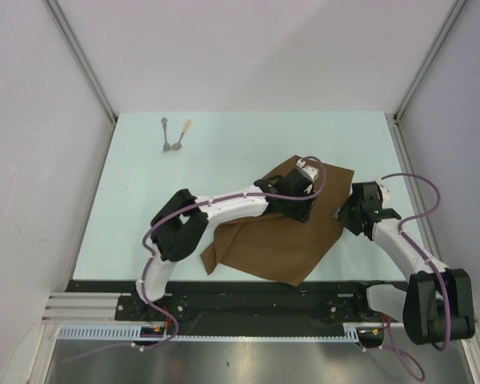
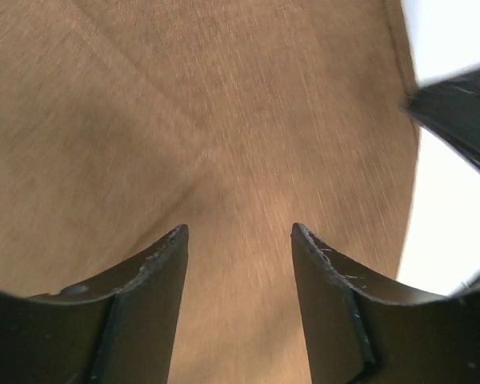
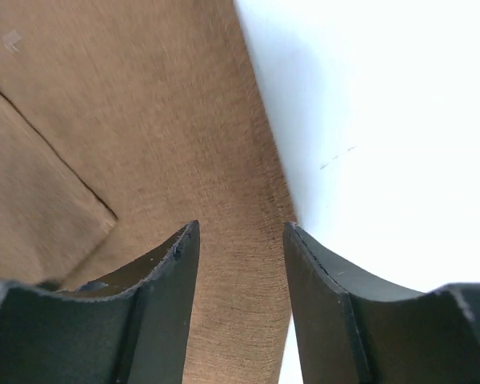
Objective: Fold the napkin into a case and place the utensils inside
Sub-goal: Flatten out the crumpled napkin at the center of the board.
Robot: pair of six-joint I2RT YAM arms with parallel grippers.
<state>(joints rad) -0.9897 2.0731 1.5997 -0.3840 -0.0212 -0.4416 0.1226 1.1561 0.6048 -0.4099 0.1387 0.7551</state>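
Observation:
The brown napkin point(image 1: 280, 244) lies partly folded on the table, right of centre. My left gripper point(image 1: 298, 210) hovers low over its middle, jaws open and empty, with cloth point(image 2: 224, 120) filling the left wrist view. My right gripper point(image 1: 344, 212) is at the napkin's right edge, open and empty, with its jaws straddling the cloth edge point(image 3: 248, 160). A folded layer's corner point(image 3: 56, 184) shows at the left of the right wrist view. The two utensils lie side by side at the far left, one with a grey handle point(image 1: 166, 134) and one with a tan handle point(image 1: 182, 134).
The pale table point(image 1: 224, 168) is walled by white panels with metal posts at the left, right and back. A black rail point(image 1: 248, 304) runs along the near edge by the arm bases. My right gripper's dark body point(image 2: 456, 120) shows in the left wrist view.

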